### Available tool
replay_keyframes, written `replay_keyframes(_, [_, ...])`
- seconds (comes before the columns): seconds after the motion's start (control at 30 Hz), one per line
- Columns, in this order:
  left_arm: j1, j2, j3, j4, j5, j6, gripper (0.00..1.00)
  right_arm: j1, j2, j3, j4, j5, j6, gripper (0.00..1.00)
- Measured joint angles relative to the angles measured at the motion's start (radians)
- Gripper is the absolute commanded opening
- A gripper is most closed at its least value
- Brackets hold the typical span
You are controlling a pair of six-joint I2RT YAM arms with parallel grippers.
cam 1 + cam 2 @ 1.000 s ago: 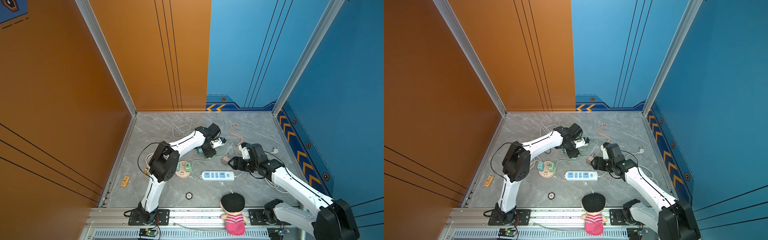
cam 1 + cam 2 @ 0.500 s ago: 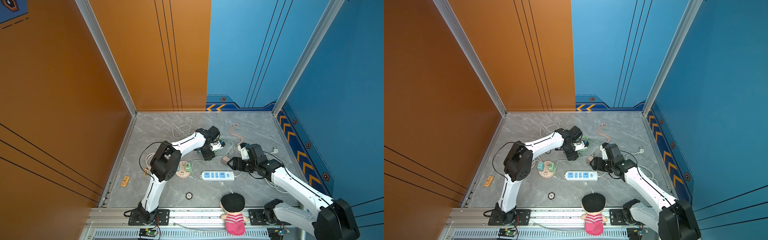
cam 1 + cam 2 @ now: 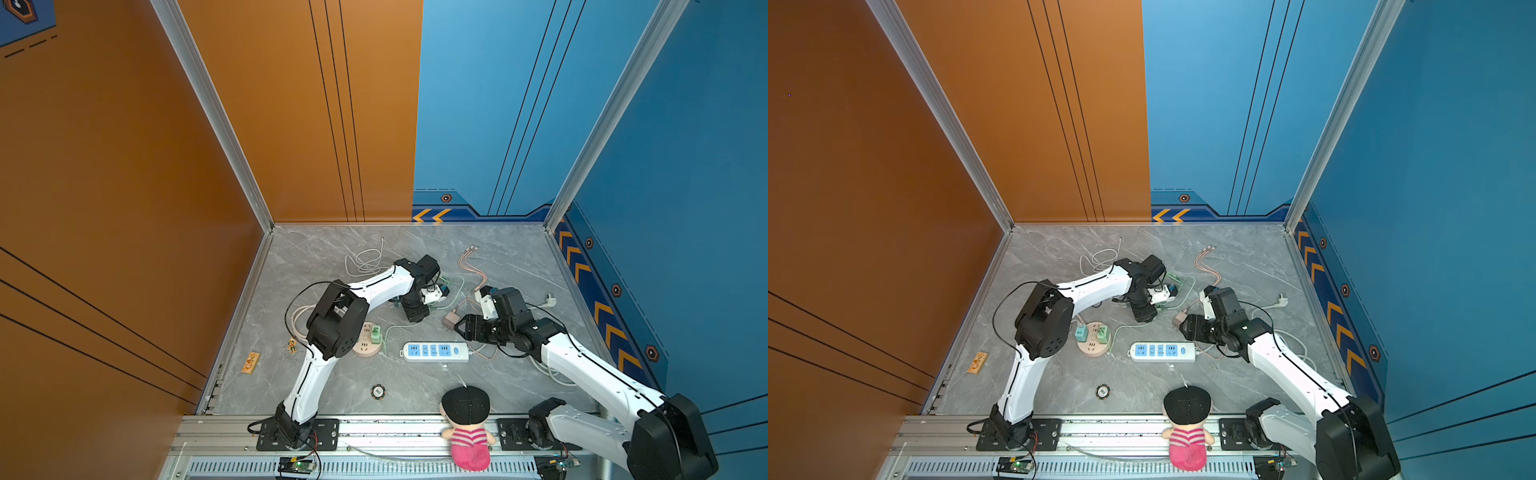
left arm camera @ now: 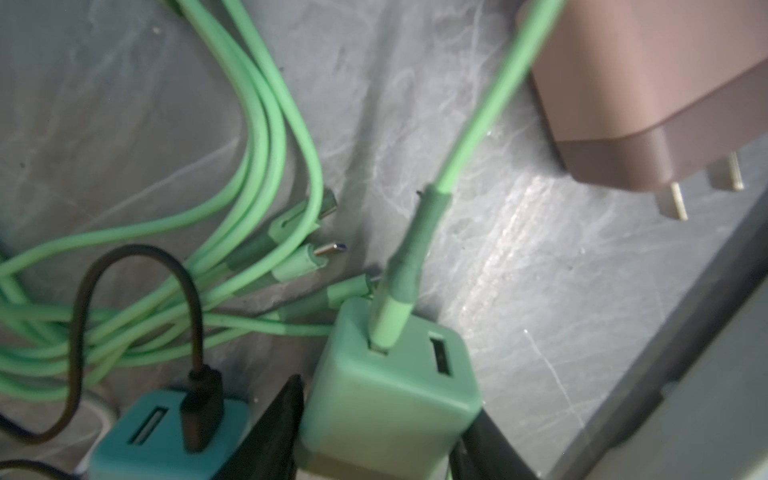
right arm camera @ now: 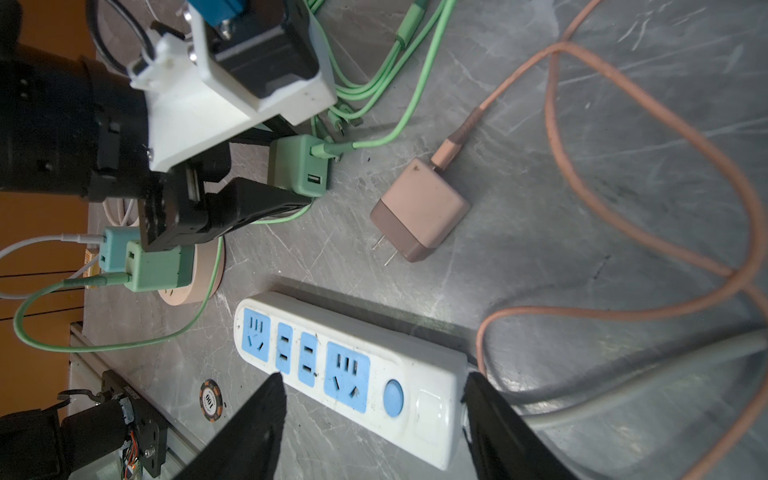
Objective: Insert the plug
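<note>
Plug [image 5: 297, 166], the green cube with a green cable [image 5: 374, 143] in one port, is lying on the grey surface [image 3: 316, 253] near the power strip [image 5: 349, 374], apart from it. Over the last second the left arm [image 3: 374, 286] has been sinking its wrist onto the plug, and the left jaws have been narrowing. In the left wrist view a black finger is now pressing against each side of the plug, so the left jaws are grasping it while it is still resting on the surface. The right jaws are staying spread and empty, hanging just above the power strip as before. Judging from this, the task is passing from reaching to carrying. The prongs, hidden here, are still needing to be lined up with a socket of the power strip.
</note>
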Motion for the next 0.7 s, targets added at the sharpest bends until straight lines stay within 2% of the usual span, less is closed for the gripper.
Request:
replay_keyframes(0.33, [0.008,-0.008,-0.006,0.009,0.002,-0.021,0.41,0.001,0.022,0.0,0.026,-0.005,0.006,0.7])
replay_keyframes(0.7, [-0.021,-0.222,-0.033,0.045,0.0,-0.042,0.41,0.04,0.036,0.0,0.156,-0.058,0.054,0.69])
